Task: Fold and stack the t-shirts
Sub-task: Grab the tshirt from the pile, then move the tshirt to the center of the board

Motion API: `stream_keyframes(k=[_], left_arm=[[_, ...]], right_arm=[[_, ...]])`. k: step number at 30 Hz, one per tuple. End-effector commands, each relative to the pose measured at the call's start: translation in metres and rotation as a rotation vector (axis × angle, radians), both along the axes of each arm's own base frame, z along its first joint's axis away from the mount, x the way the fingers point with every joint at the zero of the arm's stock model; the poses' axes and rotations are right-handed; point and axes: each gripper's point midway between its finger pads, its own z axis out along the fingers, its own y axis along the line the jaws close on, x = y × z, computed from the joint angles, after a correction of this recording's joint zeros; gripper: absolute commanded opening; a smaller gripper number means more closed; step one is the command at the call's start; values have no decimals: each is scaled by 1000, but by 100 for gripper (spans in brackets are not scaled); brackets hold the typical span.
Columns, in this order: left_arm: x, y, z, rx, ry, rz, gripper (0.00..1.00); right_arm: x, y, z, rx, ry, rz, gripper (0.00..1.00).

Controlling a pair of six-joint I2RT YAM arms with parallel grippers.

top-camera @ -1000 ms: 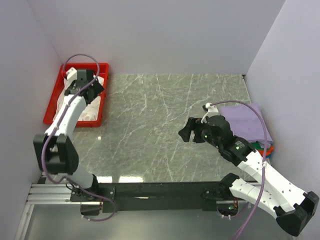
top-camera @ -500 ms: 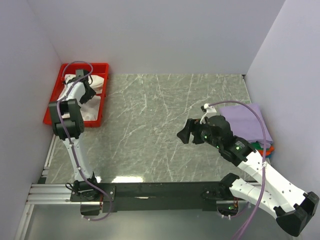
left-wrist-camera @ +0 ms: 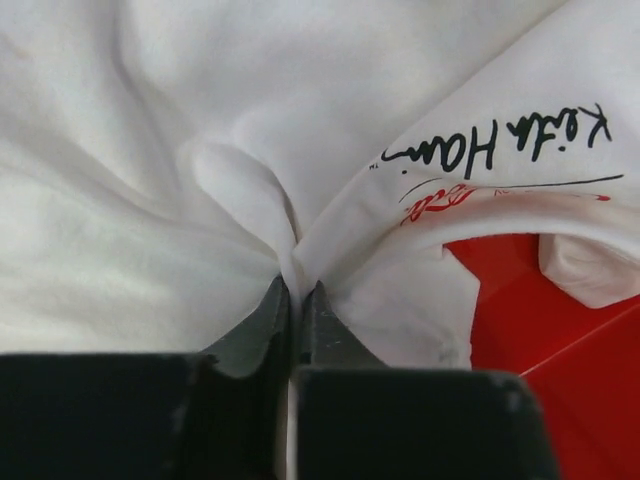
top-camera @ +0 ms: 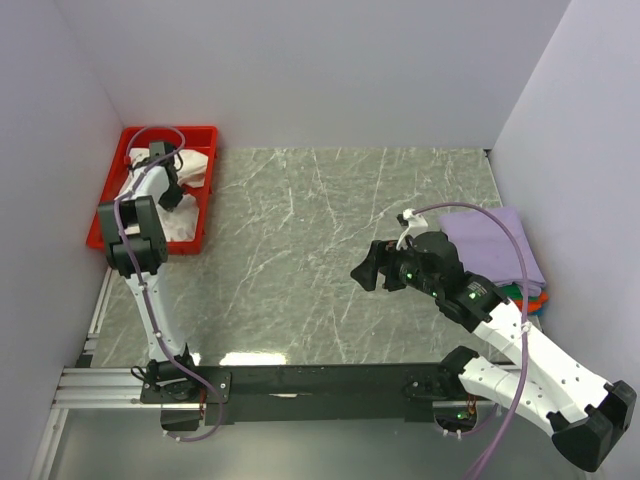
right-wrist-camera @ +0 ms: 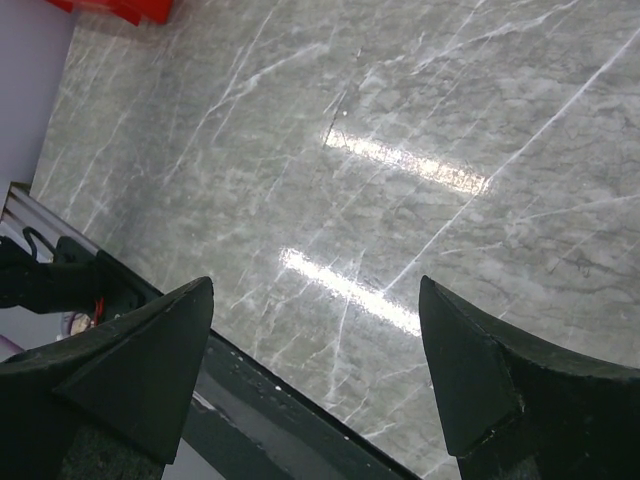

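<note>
A crumpled white t-shirt [top-camera: 195, 165] with black script and red print lies in the red tray [top-camera: 203, 133] at the back left. My left gripper [top-camera: 170, 192] reaches down into the tray. In the left wrist view its jaws [left-wrist-camera: 297, 287] are shut on a pinched ridge of the white t-shirt [left-wrist-camera: 250, 100]. At the right edge lies a stack of folded t-shirts, lavender [top-camera: 500, 235] on top, with teal, green and orange edges [top-camera: 536, 297] showing beneath. My right gripper [top-camera: 366, 272] hovers open over bare table left of that stack, with nothing between its fingers [right-wrist-camera: 315, 290].
The grey marble table [top-camera: 300, 230] stretches between tray and stack. White walls close in the left, back and right sides. The black base rail [top-camera: 320, 380] runs along the near edge. Tray floor [left-wrist-camera: 560, 320] shows red beside the shirt.
The left gripper's jaws have closed on a fold of the white t-shirt in the tray. The right gripper has drifted slightly left and stays open.
</note>
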Motion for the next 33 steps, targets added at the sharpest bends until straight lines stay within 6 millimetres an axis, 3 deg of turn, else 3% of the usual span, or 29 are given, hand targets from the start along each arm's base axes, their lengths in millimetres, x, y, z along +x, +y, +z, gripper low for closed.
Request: stream_keyframes(k=[1,4,7,8,10,13,14,16,17,19,23,27,28,31,33], left_arm=[[14,2,34,3,-65,-27,1],[21,4,74,26,-131,-37,1],[25,3,128,46,-234,-53,1],[26,0,157,43,-300,-67,0],[29,-6,193,44,-380,-102,0],[27,-20,264,42,-533,-167,0],[20,-24,299,54,-605,-184,0],[15,-38,338,63,-699,-239,0],[4,-45,372,77,-773,-259,0],[-6,-65,410,84,-868,-323,0],[-49,-109,504,128,-1078,-453,0],[-86,-168,553,116,-1205,-590,0],[-99,-175,564,120,-1233,-608,0],[-122,-206,576,88,-1286,-676,0],[-125,-229,567,40,-1277,-724,0]], right_arm=[[0,7,7,21,-33,38,89],[-1,9,6,21,-27,48,89],[-1,10,6,26,-26,54,89],[-1,10,7,28,-28,56,89],[-2,11,8,30,-29,64,89],[-3,13,8,36,-30,72,89],[-3,13,8,37,-30,77,89],[-3,15,9,40,-33,83,89],[-3,15,8,41,-29,87,88],[-3,16,9,42,-30,91,88],[-4,16,10,45,-33,97,88],[-4,16,14,50,-48,94,88],[-4,15,13,46,-46,90,88],[-3,13,14,44,-49,82,88],[-3,12,14,40,-52,79,88]])
